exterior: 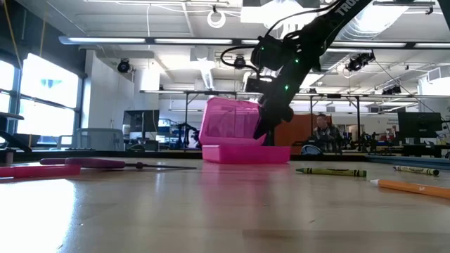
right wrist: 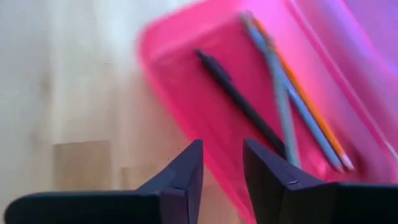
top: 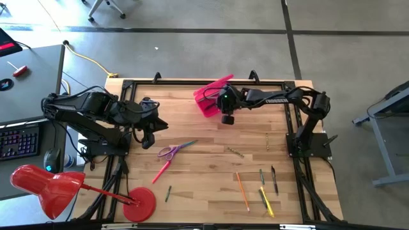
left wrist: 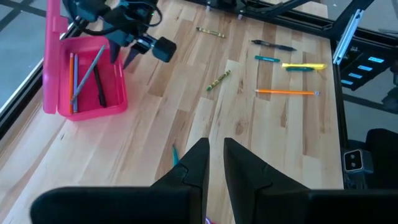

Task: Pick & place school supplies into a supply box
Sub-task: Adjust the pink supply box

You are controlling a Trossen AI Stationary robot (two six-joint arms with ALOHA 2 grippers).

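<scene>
Wooden table (top: 211, 172) holds scattered pens. Right gripper (right wrist: 222, 163), narrowly parted and empty, hovers over the open pink translucent plastic box (top: 208, 101). Left gripper (left wrist: 215, 155), narrowly parted, waits

I see pale, smooth wood planks with a soft sheen on the table (top: 211, 172), glossy translucent pink plastic on the supply box (left wrist: 115, 93), and matt dark fingers (right wrist: 180, 177) on my right gripper

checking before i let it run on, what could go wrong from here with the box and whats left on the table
1. The right hand hangs open right at the near wall of the pink supply box; a careless move could nudge the light box or tip its upright lid.
2. The purple-handled scissors and pink pen lie touching or overlapping, so the left hand could drag both.
</scene>
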